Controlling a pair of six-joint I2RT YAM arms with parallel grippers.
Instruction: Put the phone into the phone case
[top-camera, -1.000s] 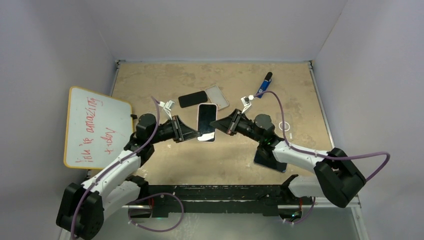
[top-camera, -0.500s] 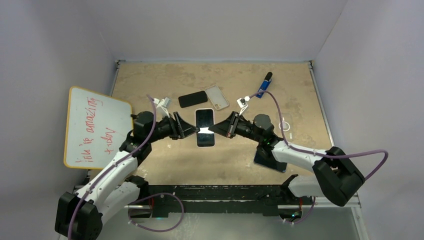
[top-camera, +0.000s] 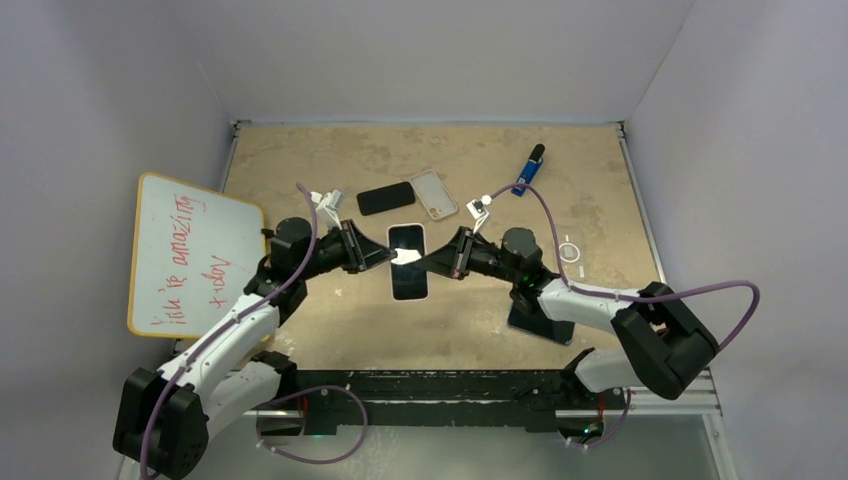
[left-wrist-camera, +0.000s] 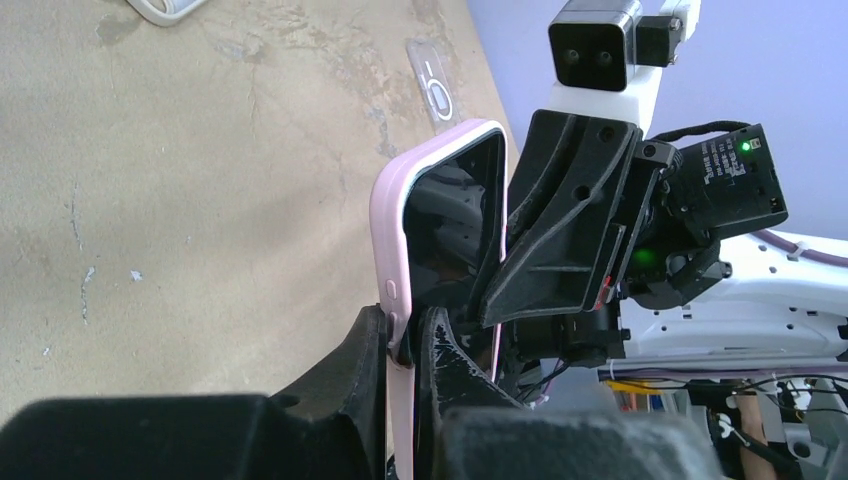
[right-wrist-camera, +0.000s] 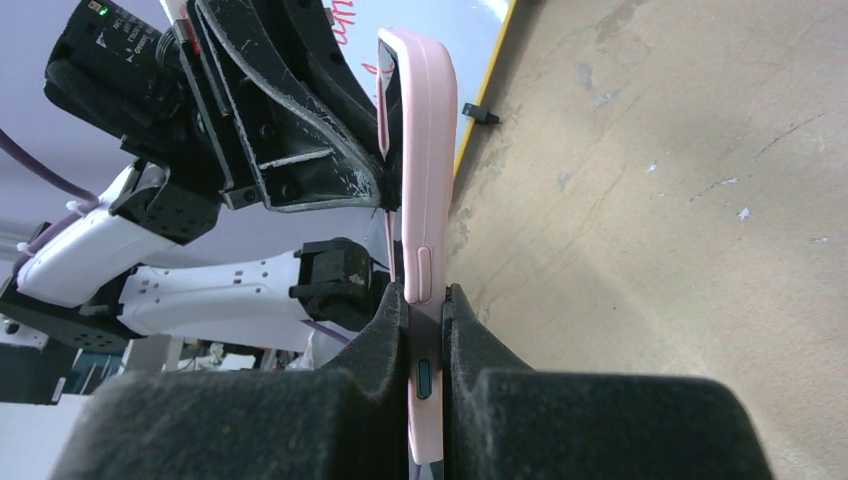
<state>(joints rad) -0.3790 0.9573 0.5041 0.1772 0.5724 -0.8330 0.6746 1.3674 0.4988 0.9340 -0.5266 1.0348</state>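
At the far left a whiteboard (top-camera: 190, 255) with red handwriting leans at the table's (top-camera: 300, 170) left edge, and the left arm reaches from beside it toward the middle. The left gripper (top-camera: 385, 258) is clamped on the left long edge of the phone (top-camera: 408, 270). In the left wrist view, its two dark fingers (left-wrist-camera: 372, 345) are pinched tight against the rim of the pink case (left-wrist-camera: 385, 215), with no slack showing. The phone hangs between the two claws near the table's centre, screen up, its long axis running away from the arm bases. Both wrist views show its back facing the table with a gap. The right gripper (top-camera: 432, 262) meets it from the opposite side, jaws closed on the right long edge just below a side button. The screen is dark and glossy, with a bright glare patch near the fingertips. The pale pink case wraps its rounded corners and edge, and the glass sits flush inside the rim where it can be seen. Beyond it lie a bare black phone (top-camera: 386, 198) and, just to its right, a clear case (top-camera: 434, 193). Farther right is a blue pen-like object (top-camera: 530, 168). A dark flat slab (top-camera: 532, 322) lies partly under the right arm.
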